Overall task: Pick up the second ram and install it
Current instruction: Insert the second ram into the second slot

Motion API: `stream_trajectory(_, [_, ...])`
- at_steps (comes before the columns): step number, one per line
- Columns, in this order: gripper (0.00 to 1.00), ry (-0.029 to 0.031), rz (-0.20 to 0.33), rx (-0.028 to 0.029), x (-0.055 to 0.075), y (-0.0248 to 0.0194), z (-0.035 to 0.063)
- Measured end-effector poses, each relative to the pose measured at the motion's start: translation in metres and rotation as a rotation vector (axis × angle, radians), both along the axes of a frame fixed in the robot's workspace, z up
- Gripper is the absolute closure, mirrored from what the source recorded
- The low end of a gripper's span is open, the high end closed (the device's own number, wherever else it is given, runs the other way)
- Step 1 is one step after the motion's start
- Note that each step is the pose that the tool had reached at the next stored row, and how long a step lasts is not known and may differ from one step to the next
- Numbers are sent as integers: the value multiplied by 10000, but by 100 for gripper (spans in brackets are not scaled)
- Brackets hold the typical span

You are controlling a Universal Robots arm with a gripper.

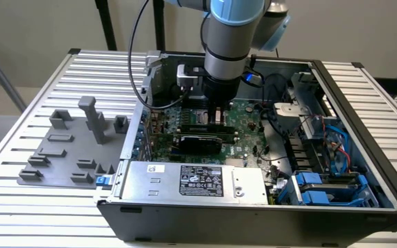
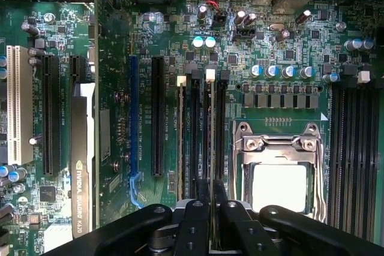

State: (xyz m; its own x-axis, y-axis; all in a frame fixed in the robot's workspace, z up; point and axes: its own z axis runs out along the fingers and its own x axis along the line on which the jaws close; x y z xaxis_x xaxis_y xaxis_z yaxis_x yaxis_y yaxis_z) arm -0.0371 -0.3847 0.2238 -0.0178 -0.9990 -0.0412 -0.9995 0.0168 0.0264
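My gripper (image 1: 216,120) reaches down into the open computer case, just above the motherboard (image 1: 243,116). In the wrist view its black fingers (image 2: 203,202) stand almost together over the memory slots beside the CPU socket (image 2: 279,175). The second ram (image 2: 210,130) appears edge-on as a thin pale strip running from a white latch down into the narrow gap of the gripper (image 2: 211,199). It stands upright along its slot. A similar thin strip (image 2: 181,142) sits in a slot two rows over.
A graphics card (image 2: 81,166) stands in a slot away from the socket. The silver power supply (image 1: 192,181) and blue drive bays (image 1: 322,188) line the case's near side. A grey holder tray (image 1: 67,150) lies on the slatted table at the exterior view's left.
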Motion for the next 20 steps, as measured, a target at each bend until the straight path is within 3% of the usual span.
stream_trajectory(6, [85,2,-1,1,0,0,-3])
stream_trajectory(7, [79,2,0,1,0,0,0])
stream_trajectory(8, [79,2,0,3,0,0,8])
stream_trajectory(18, [79,4,0,22,0,0,213])
stream_trajectory(20, [87,2,1,25,0,0,217])
